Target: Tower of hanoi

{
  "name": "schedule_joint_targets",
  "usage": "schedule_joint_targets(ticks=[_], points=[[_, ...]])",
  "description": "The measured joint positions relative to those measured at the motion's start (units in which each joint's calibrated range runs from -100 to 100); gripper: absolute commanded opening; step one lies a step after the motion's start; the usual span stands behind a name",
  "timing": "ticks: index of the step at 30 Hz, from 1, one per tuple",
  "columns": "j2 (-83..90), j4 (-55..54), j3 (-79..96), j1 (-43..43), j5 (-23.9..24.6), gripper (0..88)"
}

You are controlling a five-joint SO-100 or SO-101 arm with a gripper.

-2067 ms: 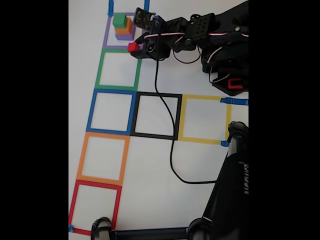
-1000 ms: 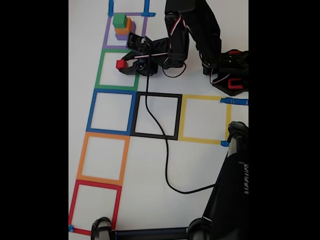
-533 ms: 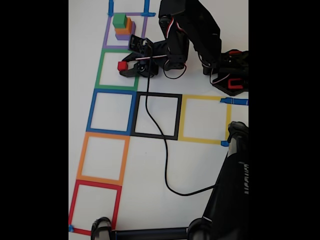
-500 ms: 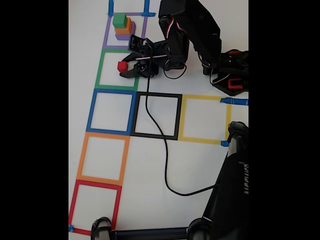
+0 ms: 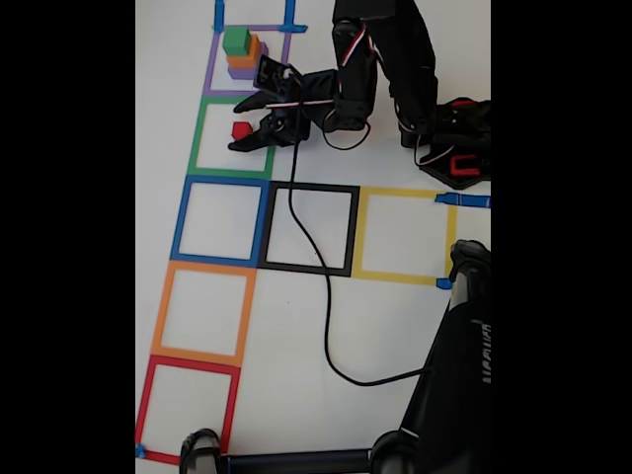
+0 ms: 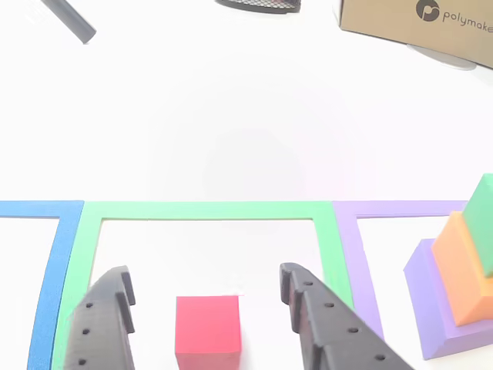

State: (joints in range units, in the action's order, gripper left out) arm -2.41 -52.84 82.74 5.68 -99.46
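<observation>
The gripper (image 5: 240,122) is hanging wide open over the green tape square (image 5: 202,138), fingers (image 6: 104,324) spread clear of the red cube (image 6: 207,324), which is sitting on the table inside that square. Next door, the green cube (image 5: 236,39), orange cube (image 5: 247,52) and purple cube (image 5: 248,69) are sitting stacked in the purple tape square (image 5: 212,64).

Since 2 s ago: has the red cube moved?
Yes. The red cube went from beside the purple tape square into the green tape square, and now sits between the open gripper.
</observation>
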Motion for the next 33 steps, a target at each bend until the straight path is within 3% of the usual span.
schedule_joint_targets(ticks=[8, 14, 23, 33], points=[[27.52, 28.62, 1.77, 5.15, 0.18, 4.8], [46.69, 57.64, -2.30, 9.01, -0.54, 4.1], [59.77, 107.62, -31.61, 15.45, -0.54, 4.0], [57.83, 136.48, -65.87, 24.93, -0.54, 4.4]])
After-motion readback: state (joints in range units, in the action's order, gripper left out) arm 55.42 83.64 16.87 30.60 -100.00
